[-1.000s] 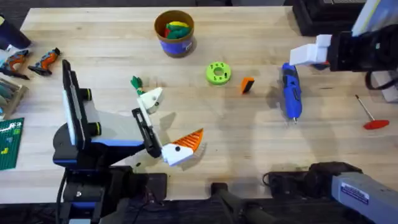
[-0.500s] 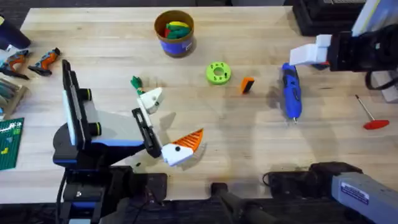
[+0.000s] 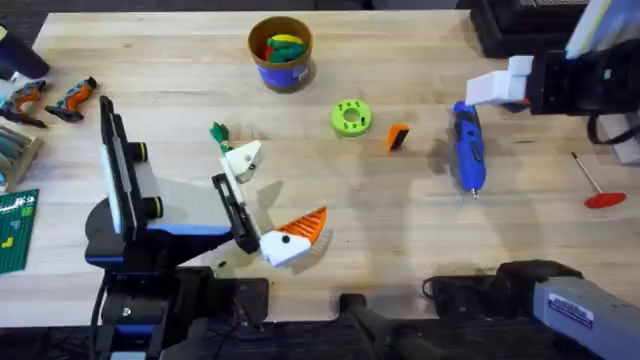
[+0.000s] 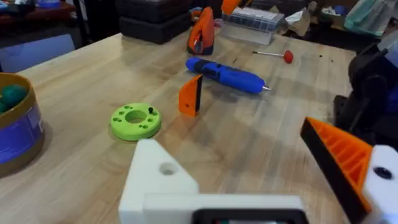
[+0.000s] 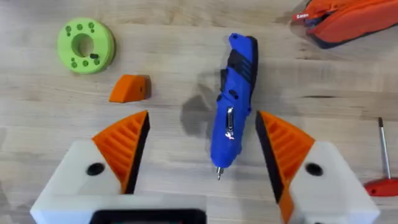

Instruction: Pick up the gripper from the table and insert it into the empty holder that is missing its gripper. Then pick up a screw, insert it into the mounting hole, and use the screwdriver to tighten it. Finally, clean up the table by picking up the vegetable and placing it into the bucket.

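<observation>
Right pincer point(image 5: 196, 155) spread wide; screwdriver point(image 5: 232, 102) between its fingers

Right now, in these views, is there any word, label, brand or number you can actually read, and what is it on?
None reads as a whole word.
White print on the orange tool beyond the screwdriver: too blurred to read.
White label on the right arm's base: lines of print, too small to read.
Pale mark on the bucket: too small to read.
White marks on the green board at the table's left edge: no legible text.
</observation>
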Controlling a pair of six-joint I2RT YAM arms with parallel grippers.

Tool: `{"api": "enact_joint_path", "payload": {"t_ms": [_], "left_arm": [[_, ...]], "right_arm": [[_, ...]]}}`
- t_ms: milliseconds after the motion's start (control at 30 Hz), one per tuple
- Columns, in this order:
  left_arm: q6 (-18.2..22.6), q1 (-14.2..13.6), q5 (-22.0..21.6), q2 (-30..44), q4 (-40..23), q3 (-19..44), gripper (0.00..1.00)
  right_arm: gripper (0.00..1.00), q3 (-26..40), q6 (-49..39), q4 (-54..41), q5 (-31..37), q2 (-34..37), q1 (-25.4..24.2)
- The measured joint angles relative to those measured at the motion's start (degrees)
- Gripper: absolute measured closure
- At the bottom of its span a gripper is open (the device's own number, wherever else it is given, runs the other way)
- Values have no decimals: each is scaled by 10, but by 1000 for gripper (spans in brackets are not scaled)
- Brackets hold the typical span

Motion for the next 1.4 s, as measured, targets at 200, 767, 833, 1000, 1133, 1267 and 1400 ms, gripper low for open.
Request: {"api": "enact_joint_path", "payload": {"t_ms": [200, 767, 833, 1000, 1133, 1267, 1400], "left_arm": [[0, 0, 0, 0, 0, 0, 15], [0, 0, 0, 0, 0, 0, 15], [0, 0, 0, 0, 0, 0, 15], [0, 0, 0, 0, 0, 0, 15], [0, 0, 0, 0, 0, 0, 15], [0, 0, 0, 0, 0, 0, 15], [0, 0, 0, 0, 0, 0, 14]], "right_arm": [[25, 0, 3, 1, 0, 0, 0], [24, 0, 39, 65, -65, 0, 0], [24, 0, 42, 65, -68, 0, 2], [24, 0, 49, 93, -71, 0, 18], [24, 0, 60, 112, -73, 6, 52], [24, 0, 76, 123, -70, 17, 76], [24, 0, 116, 119, -41, 18, 109]]}}
